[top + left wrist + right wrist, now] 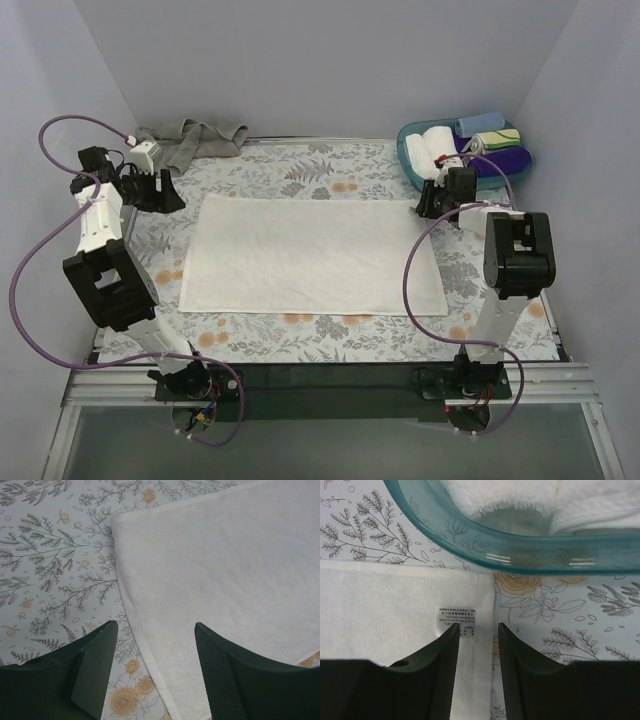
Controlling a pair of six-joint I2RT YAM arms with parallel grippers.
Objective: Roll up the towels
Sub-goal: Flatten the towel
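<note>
The white towel [315, 255] is lying flat and rectangular in the middle of the desk [330, 165]. Its terry surface is looking soft and finely looped, and a small printed label [455, 620] is sitting at its far right corner. The left end effector [156, 626] is hovering with its fingers wide apart over the left hem. The right end effector [477, 627] is standing narrowly apart astride the right hem, seemingly clamping nothing. A thin hem may be slipping free on one side, which would be skewing the roll. The rigid teal basket [520, 555] is sitting just beside the right fingers and is risking a collision. The grey towel [195, 138] is lying crumpled at the far left.
</note>
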